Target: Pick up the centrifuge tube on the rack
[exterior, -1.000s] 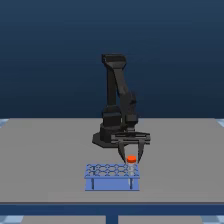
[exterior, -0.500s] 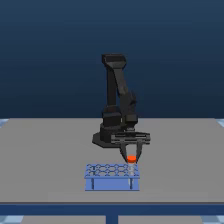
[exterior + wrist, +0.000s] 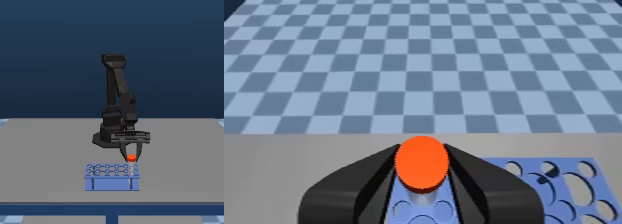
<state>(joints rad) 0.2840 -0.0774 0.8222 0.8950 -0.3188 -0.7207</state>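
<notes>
The blue rack (image 3: 111, 176) stands on the grey table near its front edge. The centrifuge tube's orange-red cap (image 3: 131, 158) sticks up at the rack's end toward the exterior view's right. My gripper (image 3: 131, 159) points straight down there, its dark fingers shut against the cap from both sides. The wrist view shows the cap (image 3: 421, 162) pinched between the two black fingers (image 3: 482, 180), with the rack's holes (image 3: 570, 190) beneath and beside it. The tube's pale body shows below the cap.
The arm's black base (image 3: 107, 137) sits on the grey table (image 3: 45, 160) just behind the rack. A blue checkered floor (image 3: 419, 60) stretches beyond the table's edge in the wrist view.
The fingers stood spread on either side of the cap a second ago and have since closed in onto it. The cap has risen slightly and the rack stays where it was.
</notes>
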